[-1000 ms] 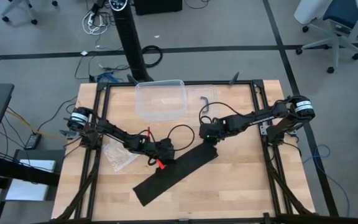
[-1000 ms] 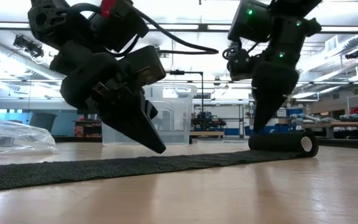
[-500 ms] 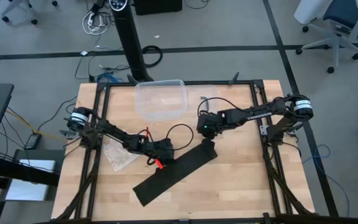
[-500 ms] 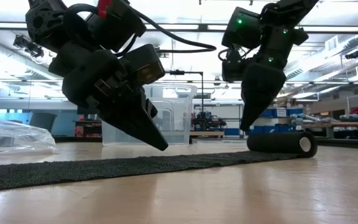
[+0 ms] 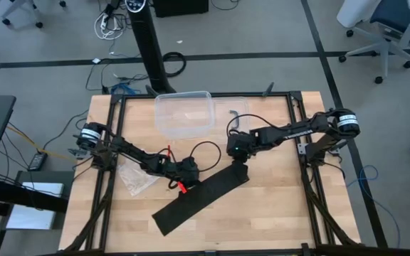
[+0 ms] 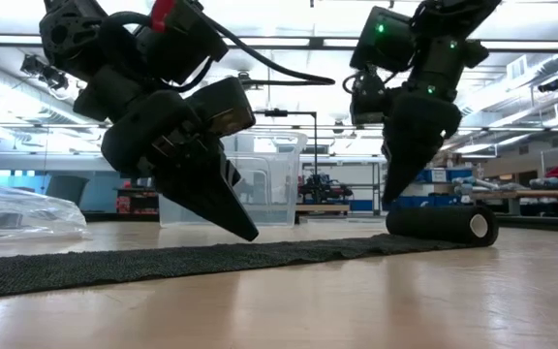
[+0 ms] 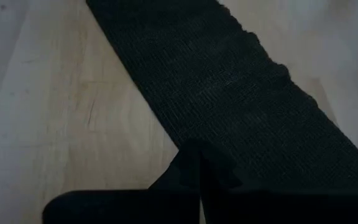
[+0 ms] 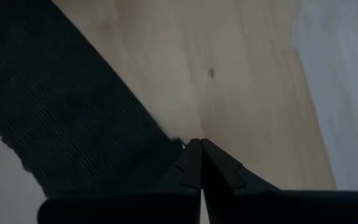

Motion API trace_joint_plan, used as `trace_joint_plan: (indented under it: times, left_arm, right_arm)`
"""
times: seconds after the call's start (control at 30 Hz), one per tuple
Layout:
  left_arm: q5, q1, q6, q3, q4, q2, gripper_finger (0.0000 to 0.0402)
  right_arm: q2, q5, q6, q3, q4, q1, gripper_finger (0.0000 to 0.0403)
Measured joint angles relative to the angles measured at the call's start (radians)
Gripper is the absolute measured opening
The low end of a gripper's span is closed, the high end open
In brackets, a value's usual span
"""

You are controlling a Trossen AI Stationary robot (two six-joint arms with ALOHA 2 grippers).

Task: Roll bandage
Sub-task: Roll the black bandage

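Observation:
The bandage (image 5: 198, 199) is a black strip lying flat on the wooden table, slanting from the near left to the middle. Its far right end is wound into a small roll (image 6: 442, 225) that rests on the table. My left gripper (image 6: 250, 233) is shut, with its tips at the strip's far edge about midway along. My right gripper (image 6: 391, 202) is shut and points steeply down beside the roll (image 8: 135, 171), on its far side. My left gripper slants down from the table's left, its shut fingertips (image 7: 194, 152) at the flat strip's far edge (image 7: 185, 134). The strip lies flat beneath them. I cannot tell whether the tips press on it or stand just above it. My right gripper has its shut tips (image 8: 201, 149) close by the roll's edge. I cannot tell whether they touch it.
A clear plastic box (image 5: 184, 112) stands at the table's far middle. A crinkly clear bag (image 5: 137, 178) lies by the left arm. A small black bent piece (image 5: 235, 117) lies right of the box. Bare wood lies near the front and right of the strip.
My right gripper drew back a little from the roll toward the far edge, then came back beside it, rolling somewhat about its wrist. The strip and its roll have stayed where they were.

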Motion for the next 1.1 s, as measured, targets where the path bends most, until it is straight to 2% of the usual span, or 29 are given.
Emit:
trace_joint_plan:
  times: [0.27,0.43,0.63,0.9,1.1]
  left_arm:
    - [0.002,-0.026,0.082,0.020,-0.025,0.000,0.0000]
    - [-0.018,-0.036,0.135,0.057,-0.142,0.000,0.0000]
    - [-0.042,-0.029,0.136,0.066,-0.202,-0.003,0.0000]
    - [-0.044,-0.028,0.143,0.066,-0.208,-0.003,0.0000]
    - [-0.005,-0.030,0.143,0.068,-0.259,-0.046,0.0000]
  right_arm:
    - [-0.002,0.001,0.001,0.001,0.013,0.045,0.0003]
    - [-0.002,0.002,0.001,0.001,0.015,0.049,0.0003]
    - [-0.002,0.037,0.015,0.001,-0.015,0.049,0.0002]
    - [-0.002,0.025,0.049,0.001,-0.048,0.057,0.0001]
    - [-0.002,0.024,0.053,0.001,-0.046,0.070,0.0004]
